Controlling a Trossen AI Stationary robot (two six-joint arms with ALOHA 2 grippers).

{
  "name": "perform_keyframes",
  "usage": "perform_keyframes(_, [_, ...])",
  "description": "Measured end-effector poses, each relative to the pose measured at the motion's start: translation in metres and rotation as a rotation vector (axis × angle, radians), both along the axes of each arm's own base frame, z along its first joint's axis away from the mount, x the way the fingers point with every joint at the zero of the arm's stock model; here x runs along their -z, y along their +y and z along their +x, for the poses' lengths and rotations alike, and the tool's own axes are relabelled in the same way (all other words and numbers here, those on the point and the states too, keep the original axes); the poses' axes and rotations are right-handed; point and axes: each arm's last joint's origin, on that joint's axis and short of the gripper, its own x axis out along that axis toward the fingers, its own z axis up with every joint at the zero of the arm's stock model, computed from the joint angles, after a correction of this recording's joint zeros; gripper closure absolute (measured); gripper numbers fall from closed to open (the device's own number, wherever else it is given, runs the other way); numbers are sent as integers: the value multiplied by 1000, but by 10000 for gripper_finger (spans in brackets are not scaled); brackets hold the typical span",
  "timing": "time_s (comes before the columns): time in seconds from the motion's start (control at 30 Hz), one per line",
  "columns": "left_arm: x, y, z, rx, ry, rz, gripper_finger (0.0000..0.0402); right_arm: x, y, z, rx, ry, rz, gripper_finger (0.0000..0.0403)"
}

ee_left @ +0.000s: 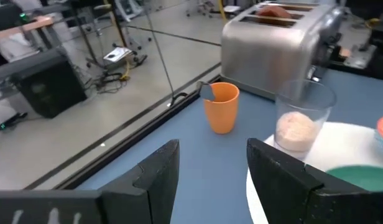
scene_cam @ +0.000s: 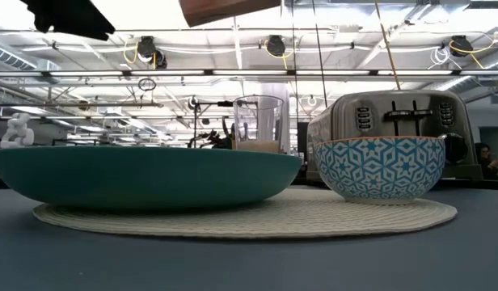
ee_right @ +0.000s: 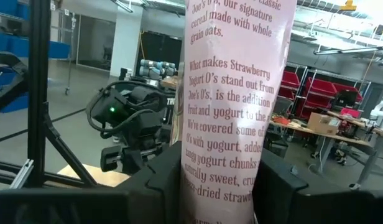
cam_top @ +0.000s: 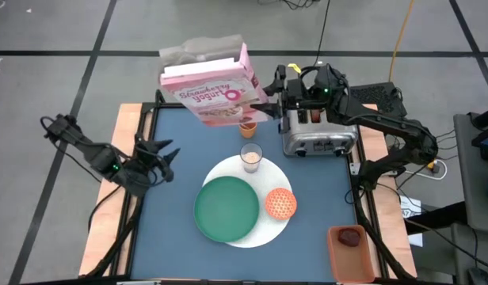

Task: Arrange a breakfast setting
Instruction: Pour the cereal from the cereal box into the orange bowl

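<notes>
Right claw (ee_right: 219, 180) clamps the tall pink cardboard cereal box (cam_top: 208, 83), held high at the counter's far edge, long axis roughly upright, above the small orange plastic cup (cam_top: 247, 127). Left claw (ee_left: 210, 174) spread, idle.

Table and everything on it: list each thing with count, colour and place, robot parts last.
cereal box: one, pink, held up above the table's far edge
orange cup: one, orange, left of the toaster; a spoon handle seems to stick out of it
toaster: one, silver, far right of the table, something brown in a slot
glass: one, clear, pale contents, far edge of the mat
mat: one, white, round, table centre
plate: one, green, on the mat
bowl: one, orange inside, blue-patterned outside, on the mat right of the plate
tray: one, orange-brown, near right corner, holding a dark-red fruit
left gripper: open, at the left edge
right gripper: shut on the cereal box
</notes>
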Motion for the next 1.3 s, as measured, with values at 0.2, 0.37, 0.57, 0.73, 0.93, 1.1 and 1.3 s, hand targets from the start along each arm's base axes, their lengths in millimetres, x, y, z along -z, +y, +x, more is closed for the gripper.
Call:
perform_keyframes(0.2, [-1,7,4,-75,-24,-41,208,1,0,0,0,6,2,264])
perform_keyframes(0.37, [1,11,6,-63,21,-102,204,1,0,0,0,6,2,264])
perform_keyframes(0.57, [2,13,7,-54,51,-111,153,1,0,0,0,5,2,264])
perform_keyframes(0.73, [3,15,9,-78,55,-102,88,1,0,0,0,4,2,264])
perform_keyframes(0.93, [5,13,17,-90,104,73,51,1,0,0,0,4,2,264])
perform_keyframes(1.1, [7,8,30,-85,127,168,50,1,0,0,0,5,2,264])
perform_keyframes(1.3, [4,4,37,-81,71,151,50,2,0,1,-3,19,7,264])
